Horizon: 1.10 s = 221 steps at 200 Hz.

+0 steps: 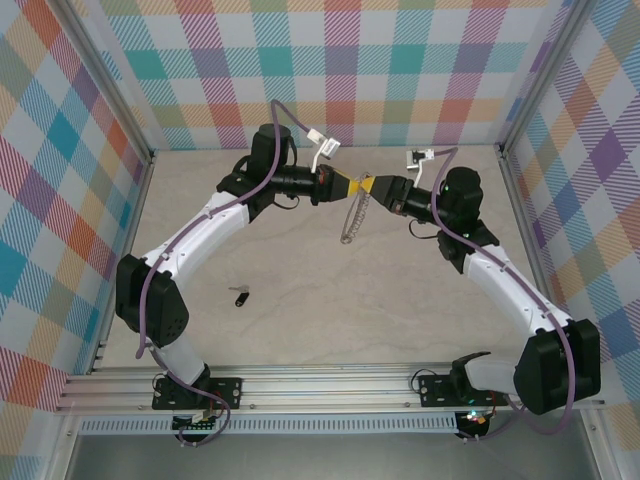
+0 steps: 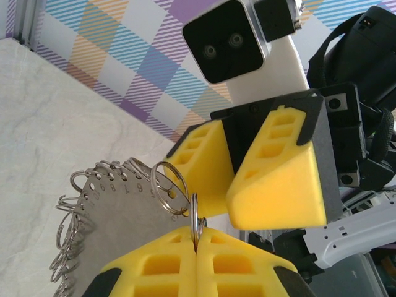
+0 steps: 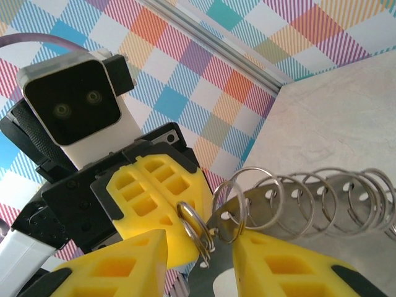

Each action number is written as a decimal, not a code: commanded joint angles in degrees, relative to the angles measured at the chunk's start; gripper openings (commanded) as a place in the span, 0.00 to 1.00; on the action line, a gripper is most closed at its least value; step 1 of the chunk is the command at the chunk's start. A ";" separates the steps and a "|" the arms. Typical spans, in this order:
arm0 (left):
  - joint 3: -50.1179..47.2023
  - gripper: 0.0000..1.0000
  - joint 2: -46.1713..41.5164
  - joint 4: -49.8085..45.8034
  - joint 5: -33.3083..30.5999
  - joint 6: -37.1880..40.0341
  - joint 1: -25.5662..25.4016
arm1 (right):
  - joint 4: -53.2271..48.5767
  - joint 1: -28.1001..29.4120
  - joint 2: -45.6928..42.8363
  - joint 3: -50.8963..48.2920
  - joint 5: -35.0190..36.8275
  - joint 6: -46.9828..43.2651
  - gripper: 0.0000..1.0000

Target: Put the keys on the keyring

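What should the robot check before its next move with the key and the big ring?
1. Left gripper holding the keyring: ok, its jaws are shut on one of the small loops.
2. Right gripper jaws apart: ok, they stand open next to that loop.
3. Right jaws touching the loop: cannot tell.
4. Key in a gripper: not ok, it lies on the table, away from both grippers.
5. Keyring off the table: ok, it hangs between the two grippers.
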 commanded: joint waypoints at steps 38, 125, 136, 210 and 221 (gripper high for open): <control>1.82 0.00 -1.01 0.70 2.91 1.27 -0.47 | 1.80 0.41 1.70 3.34 0.49 0.13 0.32; 2.84 0.00 -0.62 -0.77 3.00 2.13 -1.13 | 0.58 0.56 1.56 3.26 -2.14 -0.88 0.27; 3.05 0.00 -0.46 -1.19 3.00 2.46 -1.29 | 0.30 0.52 1.79 3.51 -2.45 -0.97 0.28; 4.28 0.00 0.11 -3.13 2.66 3.39 -1.84 | -2.61 1.42 3.12 4.42 -3.64 -3.16 0.18; 4.43 0.00 0.06 -3.35 2.65 3.57 -1.84 | -2.82 1.36 3.14 4.23 -3.41 -3.33 0.15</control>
